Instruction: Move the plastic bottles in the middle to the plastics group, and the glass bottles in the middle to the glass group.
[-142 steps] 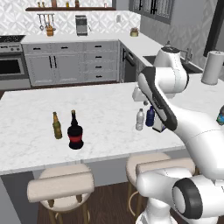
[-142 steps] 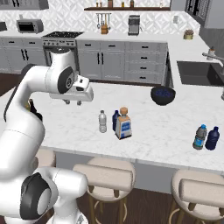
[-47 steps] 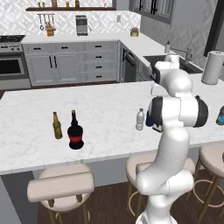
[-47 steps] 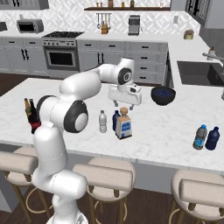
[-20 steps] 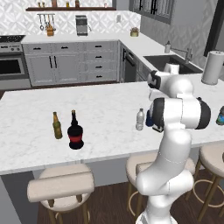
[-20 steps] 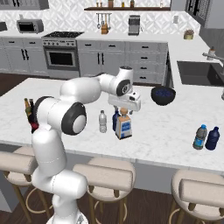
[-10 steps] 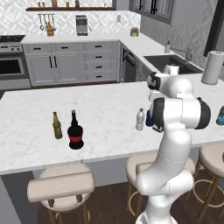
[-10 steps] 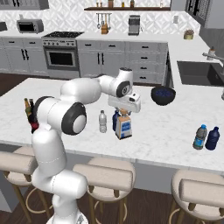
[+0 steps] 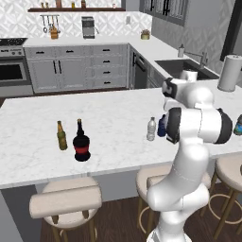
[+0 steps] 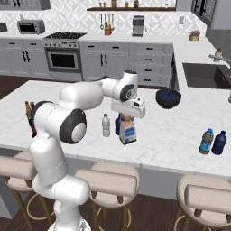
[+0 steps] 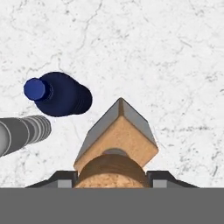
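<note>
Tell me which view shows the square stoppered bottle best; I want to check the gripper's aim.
The hand view: the square bottle sits dead centre under the gripper, stopper up. The right base view shows its labelled front below the hand. In the left base view I cannot make it out.

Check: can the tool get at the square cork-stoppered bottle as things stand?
Probably yes. The tool sits directly over the square bottle, its stopper between the fingertips. The dark blue bottle and clear bottle stand off to one side, apart from it.
</note>
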